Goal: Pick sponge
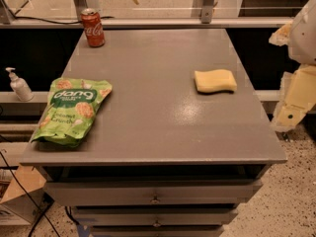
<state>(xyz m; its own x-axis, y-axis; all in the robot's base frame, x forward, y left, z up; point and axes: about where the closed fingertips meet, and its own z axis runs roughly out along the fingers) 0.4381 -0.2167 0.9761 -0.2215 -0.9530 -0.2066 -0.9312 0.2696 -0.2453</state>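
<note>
Because the sponge (215, 80), right of centre on the surface (148, 122), appears light and compressible, grasp it across its narrow width; the gripper (292, 107) sits at the right edge, fully open.

"dang" on green bag (74, 110), Coca-Cola — red can (93, 27)

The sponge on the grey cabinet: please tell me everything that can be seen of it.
The sponge is a pale yellow, soft-looking foam pad, roughly rectangular with wavy edges. It lies flat on the right half of the grey cabinet top, touching only that surface. The gripper is beyond the cabinet's right edge, not touching the sponge.
</note>
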